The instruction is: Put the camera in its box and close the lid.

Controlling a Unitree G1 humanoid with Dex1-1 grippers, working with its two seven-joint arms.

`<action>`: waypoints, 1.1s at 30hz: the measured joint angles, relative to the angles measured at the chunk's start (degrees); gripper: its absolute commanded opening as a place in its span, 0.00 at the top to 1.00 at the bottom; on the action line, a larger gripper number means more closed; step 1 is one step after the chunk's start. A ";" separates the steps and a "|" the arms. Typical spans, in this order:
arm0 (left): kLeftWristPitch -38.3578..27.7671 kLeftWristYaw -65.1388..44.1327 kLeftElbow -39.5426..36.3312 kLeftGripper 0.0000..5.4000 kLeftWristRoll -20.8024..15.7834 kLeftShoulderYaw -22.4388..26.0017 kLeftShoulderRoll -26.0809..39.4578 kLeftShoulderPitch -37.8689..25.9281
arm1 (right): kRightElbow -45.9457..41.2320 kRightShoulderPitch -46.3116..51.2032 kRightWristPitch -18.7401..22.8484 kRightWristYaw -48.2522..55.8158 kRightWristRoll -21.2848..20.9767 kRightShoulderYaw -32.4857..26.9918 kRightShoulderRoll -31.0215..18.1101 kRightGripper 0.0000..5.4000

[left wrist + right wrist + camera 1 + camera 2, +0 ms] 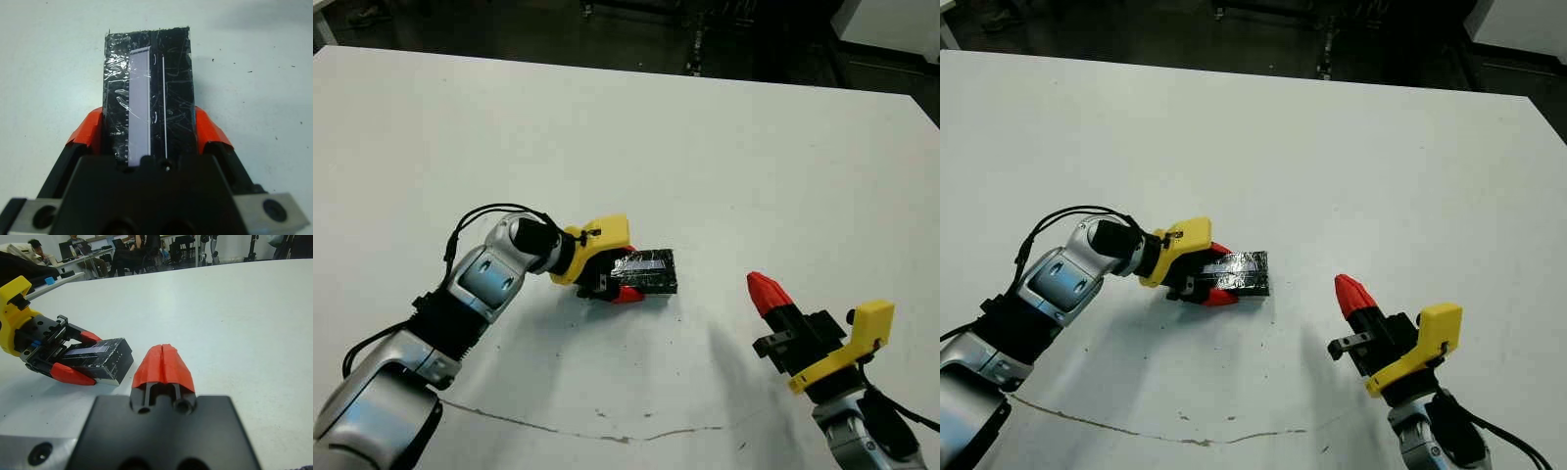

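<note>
The closed box lies on the white table, its crinkly black lid covering the top. My left gripper is shut on the box, one red finger against each long side. A pale bluish glossy strip runs along the lid; I cannot tell whether it is a reflection. The camera does not show as a separate thing. My right gripper hovers to the right of the box and nearer to me, apart from it, its red fingertips pressed together with nothing between them.
The white table stretches wide around the box. A thin dark crack line crosses its near part. Beyond the far edge lies dark floor. In the right wrist view, people sit at desks far behind.
</note>
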 measured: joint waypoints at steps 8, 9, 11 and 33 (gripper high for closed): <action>-1.32 -0.16 -0.12 0.23 2.50 -1.46 0.02 -1.65 | 0.01 0.01 0.00 0.09 -0.01 0.02 0.00 1.00; -1.78 0.00 0.00 0.21 2.58 -1.47 -0.01 -1.61 | 0.01 0.00 0.00 0.09 -0.13 0.04 -0.01 1.00; -2.10 0.25 -0.06 0.17 3.18 -1.52 -0.07 -1.59 | 0.01 0.03 0.00 0.09 -0.20 0.07 -0.01 1.00; -3.91 -0.02 -2.17 0.00 0.62 -0.74 -1.89 0.87 | 0.00 -0.35 0.00 0.10 -0.65 0.19 -0.06 1.00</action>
